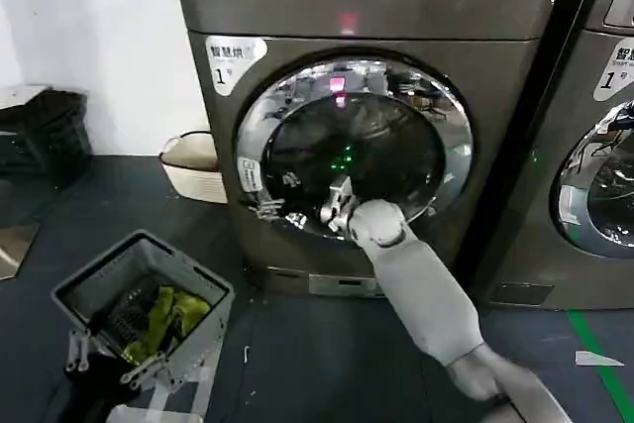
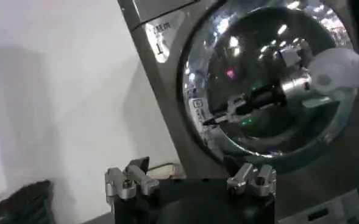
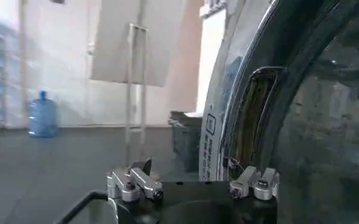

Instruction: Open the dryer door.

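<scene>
1. The dryer door (image 1: 352,151) is seen shut on the front of the nearer grey machine, its chrome ring lying flush with the panel and facing the robot squarely.

2. The right gripper (image 1: 332,207) is held against the lower part of the tinted glass, reaching toward the left part of the ring. In the left wrist view it (image 2: 225,114) is seen stretched across the glass with its tip at that edge.

3. The handle recess (image 3: 252,115) is shown as a tall, narrow slot in the ring, its long axis upright. It lies just ahead of the right fingers (image 3: 258,181), slightly to one side of their midline.

4. The right fingers are seen spread apart, with nothing held between them.

5. The left gripper (image 2: 191,181) is kept low and well back from the machine, its fingers likewise parted and empty; the right arm is plainly the nearer one.

6. It is judged that the recess must be entered before the door can be pulled outward.
</scene>
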You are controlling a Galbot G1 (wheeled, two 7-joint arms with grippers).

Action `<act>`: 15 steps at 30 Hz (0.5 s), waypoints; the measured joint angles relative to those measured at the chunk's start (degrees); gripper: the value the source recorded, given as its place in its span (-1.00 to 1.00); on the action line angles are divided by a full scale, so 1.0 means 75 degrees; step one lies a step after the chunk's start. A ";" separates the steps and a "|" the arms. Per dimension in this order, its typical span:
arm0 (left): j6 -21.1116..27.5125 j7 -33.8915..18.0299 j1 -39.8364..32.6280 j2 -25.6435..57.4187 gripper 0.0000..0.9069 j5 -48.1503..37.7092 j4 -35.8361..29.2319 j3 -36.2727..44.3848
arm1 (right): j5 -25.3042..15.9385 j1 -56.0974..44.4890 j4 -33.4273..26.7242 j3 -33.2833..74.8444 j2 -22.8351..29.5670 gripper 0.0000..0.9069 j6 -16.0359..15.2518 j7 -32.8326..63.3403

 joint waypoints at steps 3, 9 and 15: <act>0.0510 -0.0011 -0.0182 0.0160 1.00 0.0055 0.0001 -0.0044 | 0.0104 -0.0186 0.0277 0.0061 -0.0160 1.00 -0.0104 -0.0558; 0.0619 -0.0549 -0.0649 0.0639 1.00 -0.0567 0.0000 -0.0152 | 0.0188 -0.0571 0.0852 0.0195 -0.0458 1.00 -0.0263 -0.1352; 0.0454 -0.0583 -0.1223 0.1586 1.00 -0.1735 0.1210 -0.0356 | 0.0196 -0.0868 0.1352 0.0320 -0.0710 1.00 -0.0020 -0.1854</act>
